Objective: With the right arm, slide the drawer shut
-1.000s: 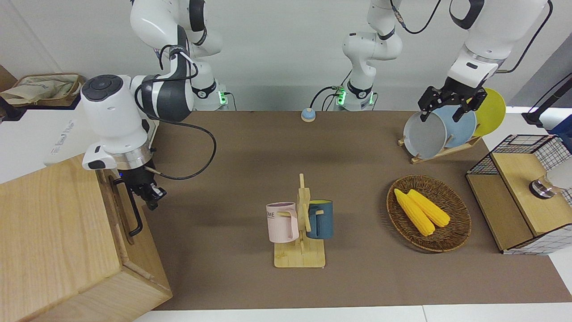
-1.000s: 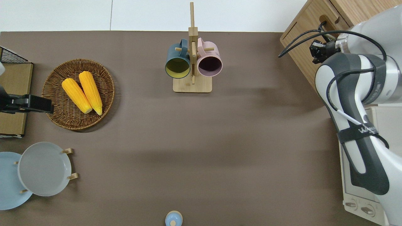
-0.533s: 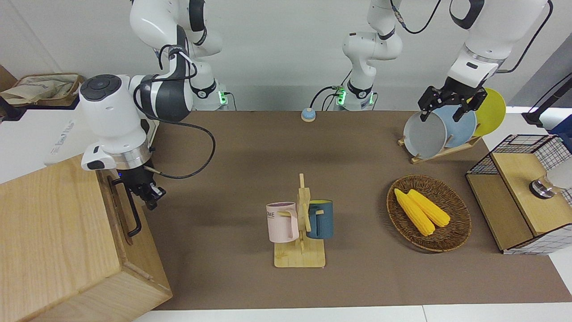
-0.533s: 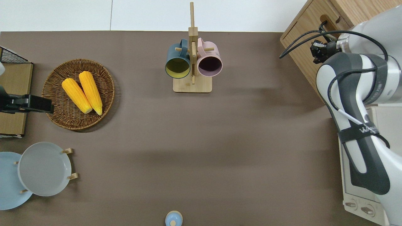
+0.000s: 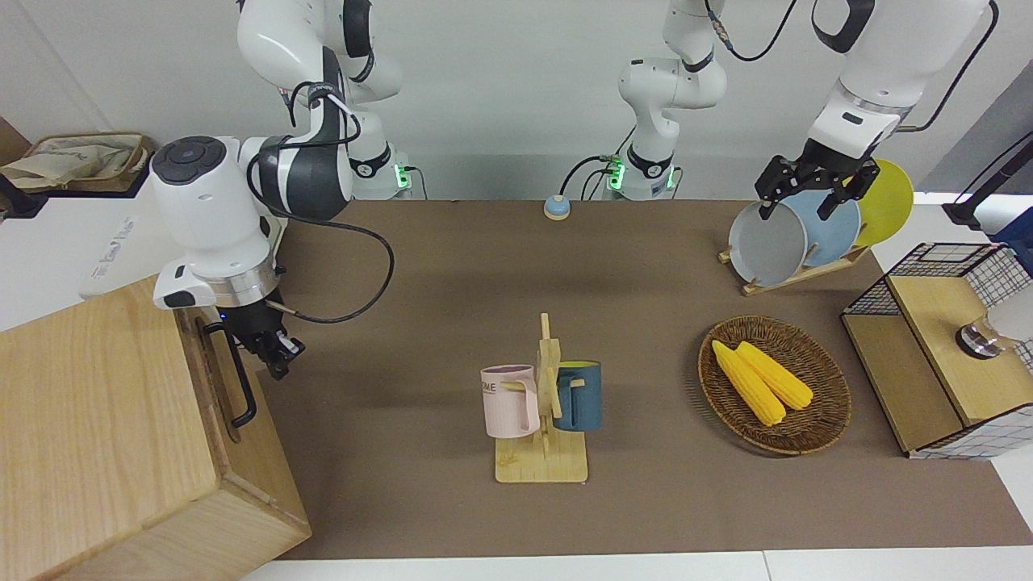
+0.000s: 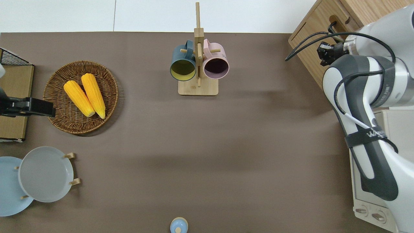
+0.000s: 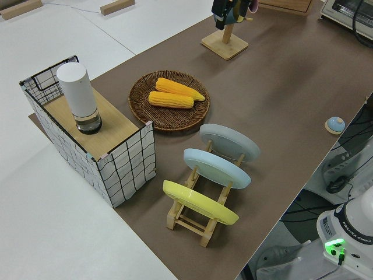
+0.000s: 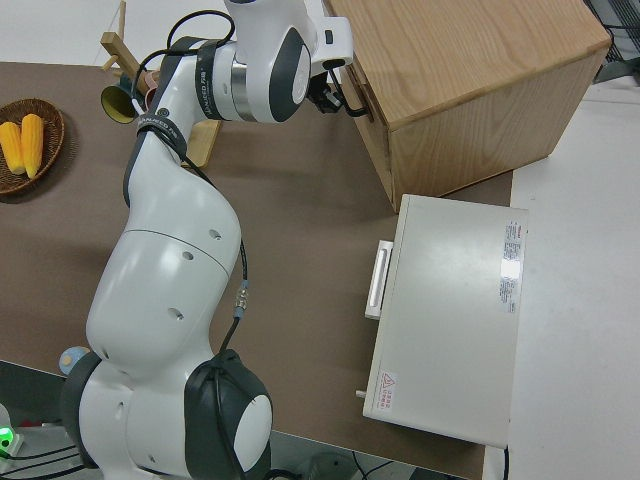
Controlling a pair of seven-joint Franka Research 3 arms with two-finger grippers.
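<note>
The drawer (image 5: 211, 379) sits flush in the big pale-wood cabinet (image 5: 97, 420) at the right arm's end of the table. Its black loop handle (image 5: 240, 386) stands out from the flat front. The drawer also shows in the overhead view (image 6: 309, 42) and the right side view (image 8: 362, 95). My right gripper (image 5: 277, 359) is shut and empty, just in front of the drawer front, by the handle's end nearer the robots. It also shows in the overhead view (image 6: 324, 53). I cannot tell whether it touches the wood. My left gripper (image 5: 809, 192) is open and parked.
A white oven (image 8: 445, 320) stands beside the cabinet, nearer the robots. A mug stand (image 5: 542, 420) with a pink and a blue mug is mid-table. A wicker basket (image 5: 823, 420) with corn, a plate rack (image 5: 795, 234) and a wire-mesh box (image 5: 936, 355) are at the left arm's end.
My right gripper has hardly moved. The drawer and the left arm have not moved.
</note>
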